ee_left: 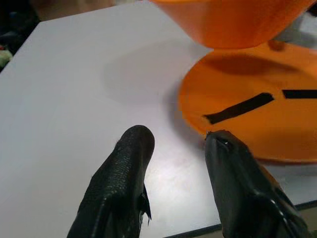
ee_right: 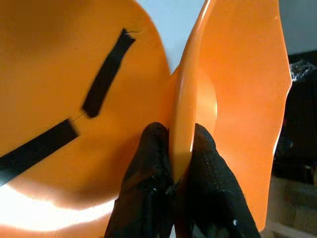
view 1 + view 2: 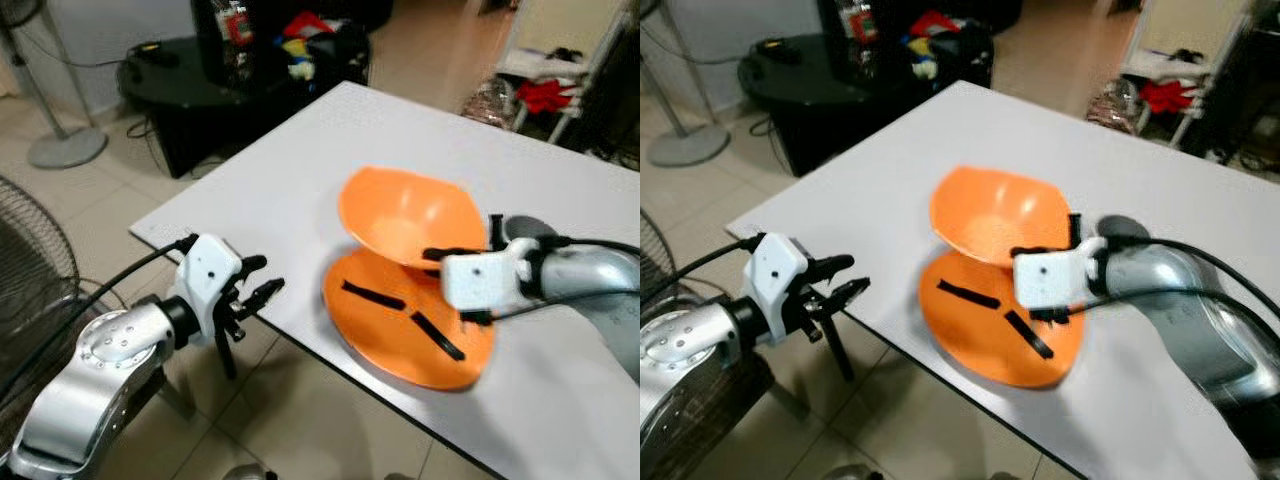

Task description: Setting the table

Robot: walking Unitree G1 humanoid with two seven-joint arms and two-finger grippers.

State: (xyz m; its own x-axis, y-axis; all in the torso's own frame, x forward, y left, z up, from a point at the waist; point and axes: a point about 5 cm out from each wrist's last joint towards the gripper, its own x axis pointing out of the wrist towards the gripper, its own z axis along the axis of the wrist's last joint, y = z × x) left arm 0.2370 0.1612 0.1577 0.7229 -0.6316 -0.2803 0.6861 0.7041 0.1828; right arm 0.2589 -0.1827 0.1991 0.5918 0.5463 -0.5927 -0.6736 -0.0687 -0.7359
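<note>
An orange bowl (image 3: pixel 405 215) hangs tilted just above an orange plate (image 3: pixel 400 325) that lies flat near the front edge of the white table (image 3: pixel 300 190). The plate carries two black tape strips (image 3: pixel 372 296). My right gripper (image 3: pixel 440 262) is shut on the bowl's near rim, one finger (image 2: pixel 148 168) on each side of the rim (image 2: pixel 181 124). My left gripper (image 3: pixel 252 292) is open at the table's front edge, left of the plate, with nothing between its fingers (image 1: pixel 124 168). The plate's edge (image 1: pixel 198 124) lies just beyond its fingertips.
A black low table (image 3: pixel 190 80) with clutter stands beyond the table's far left corner. A fan's stand (image 3: pixel 65 148) and a fan grille (image 3: pixel 30 270) are on the tiled floor at left. A white rack with red cloth (image 3: pixel 545 95) stands at the back right.
</note>
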